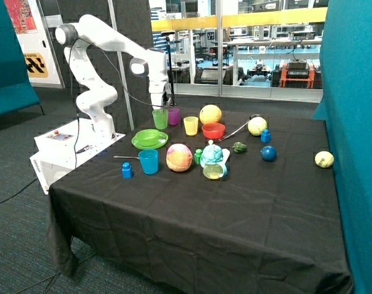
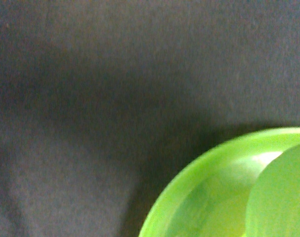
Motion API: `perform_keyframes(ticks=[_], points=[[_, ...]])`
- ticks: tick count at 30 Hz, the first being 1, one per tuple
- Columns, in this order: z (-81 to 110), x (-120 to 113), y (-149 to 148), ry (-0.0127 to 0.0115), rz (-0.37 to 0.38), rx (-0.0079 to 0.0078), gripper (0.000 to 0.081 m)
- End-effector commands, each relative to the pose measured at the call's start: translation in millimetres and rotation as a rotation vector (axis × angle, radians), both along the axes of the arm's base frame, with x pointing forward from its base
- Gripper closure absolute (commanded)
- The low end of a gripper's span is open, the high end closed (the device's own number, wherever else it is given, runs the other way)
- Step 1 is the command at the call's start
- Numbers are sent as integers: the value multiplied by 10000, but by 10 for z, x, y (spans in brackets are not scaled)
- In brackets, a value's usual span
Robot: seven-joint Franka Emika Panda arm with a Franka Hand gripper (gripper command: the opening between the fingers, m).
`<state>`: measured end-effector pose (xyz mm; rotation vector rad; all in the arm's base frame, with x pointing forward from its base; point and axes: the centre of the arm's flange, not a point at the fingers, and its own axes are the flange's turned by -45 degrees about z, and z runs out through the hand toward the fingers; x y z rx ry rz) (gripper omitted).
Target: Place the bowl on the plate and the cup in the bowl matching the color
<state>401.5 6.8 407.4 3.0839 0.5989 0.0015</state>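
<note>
The cup [image 1: 160,118] hangs upright from the gripper, mouth up, long axis vertical, above the table near its far edge, just behind the plate [image 1: 138,144]. The bowl [image 1: 151,137] already sits on the plate. The gripper [image 1: 158,106] is at the cup's rim, holding the cup.

Even, fairly bright indoor light fills the outside view — daylight-lit glass panels glow behind the black cloth-covered table [image 1: 235,202], and objects cast only faint, soft shadows. The wrist view is dim and blurred: a broad soft shadow darkens the cloth, and the bright-green plastic plate [image 2: 189,182] is out of focus — pale glare inside its rim.
</note>
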Motion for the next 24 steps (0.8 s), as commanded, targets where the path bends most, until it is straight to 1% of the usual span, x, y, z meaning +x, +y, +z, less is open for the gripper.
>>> perform_keyframes(ticks=[1,6,8,11,17,24], points=[[-18,-321,-158,10,-377,0,808],[-82,-351,-327,10,-953,0,808],[-113,-358,-398,10,-1006,0,808],[-150,-370,-480,10,-1302,0,808],[-227,-406,-553,10,-1475,0,808],[-388,-470,-536,10,-1521,0,808]])
